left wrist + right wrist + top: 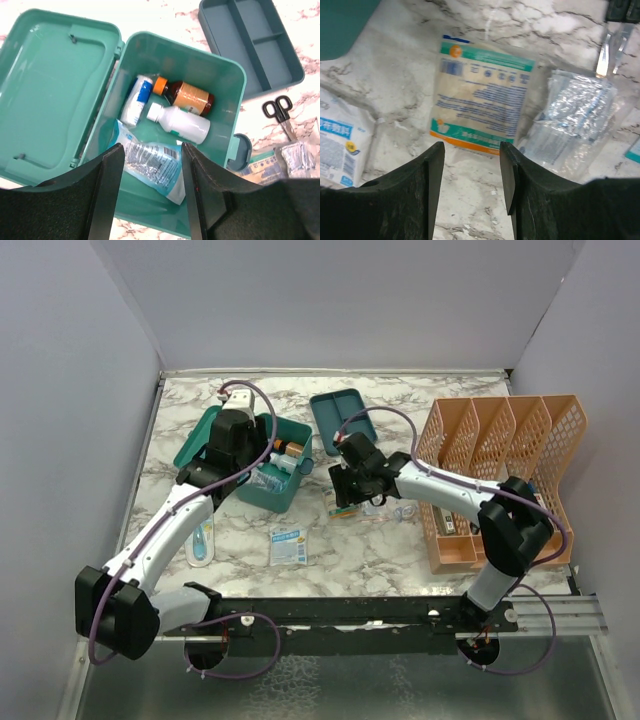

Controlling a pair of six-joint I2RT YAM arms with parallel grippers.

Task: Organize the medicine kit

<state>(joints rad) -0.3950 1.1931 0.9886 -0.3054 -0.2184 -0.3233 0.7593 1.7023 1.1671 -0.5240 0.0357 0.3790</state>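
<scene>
The medicine kit [227, 100] stands open on the marble, its lid [50, 90] flat to the left. Inside lie a brown bottle with an orange cap [187, 97], a white bottle [182, 124], a white-and-blue tube [136, 99] and a light-blue pouch [152, 167]. My left gripper [152, 150] hangs open high above the pouch and holds nothing. The divided insert tray [227, 35] sits to the right of the box, toward the back. My right gripper [471, 147] is open low over the marble, just short of a green-and-orange printed packet [480, 102]. A clear plastic packet [575, 125] lies beside it.
Black-handled scissors [280, 112] lie right of the kit. An orange mesh file rack [500, 470] stands at the right edge. A blue-and-white sachet [288, 545] and a slim blue-white item [203, 540] lie on the near side of the table. Walls close three sides.
</scene>
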